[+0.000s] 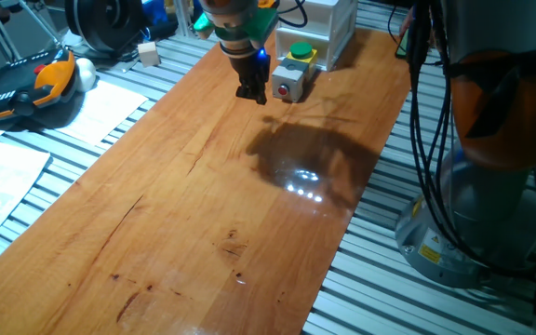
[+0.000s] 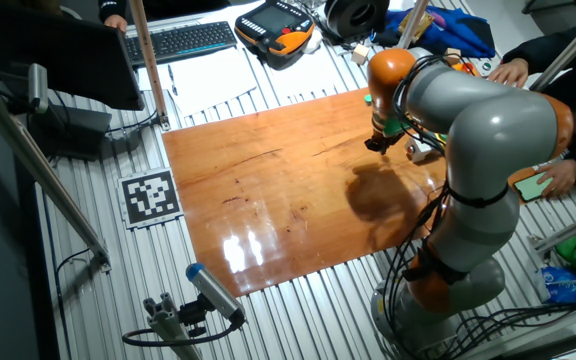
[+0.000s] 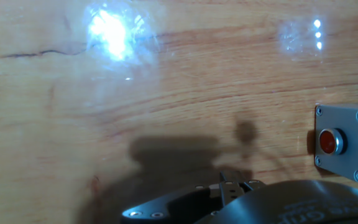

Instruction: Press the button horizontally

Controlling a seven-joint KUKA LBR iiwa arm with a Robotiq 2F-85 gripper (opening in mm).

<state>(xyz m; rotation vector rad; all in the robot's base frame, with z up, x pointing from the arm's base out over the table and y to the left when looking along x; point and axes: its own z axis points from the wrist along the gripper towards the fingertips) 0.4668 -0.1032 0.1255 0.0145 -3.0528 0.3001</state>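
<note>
A small grey box (image 1: 287,82) stands at the far end of the wooden board (image 1: 212,205). It has a red button (image 1: 282,90) on its side face and a green button (image 1: 301,51) on top. My gripper (image 1: 252,93) hangs fingers-down just left of the box, higher than the red button and a short gap from it. The fingertips touch each other and hold nothing. In the hand view the box (image 3: 347,142) is at the right edge with the red button (image 3: 328,142) facing the camera, and my gripper (image 3: 232,185) is at the bottom. In the other fixed view the arm hides most of the box.
A white case (image 1: 328,28) stands right behind the box. An orange-and-black pendant (image 1: 26,84) and papers (image 1: 100,107) lie left of the board. The arm's base (image 1: 491,186) and cables stand to the right.
</note>
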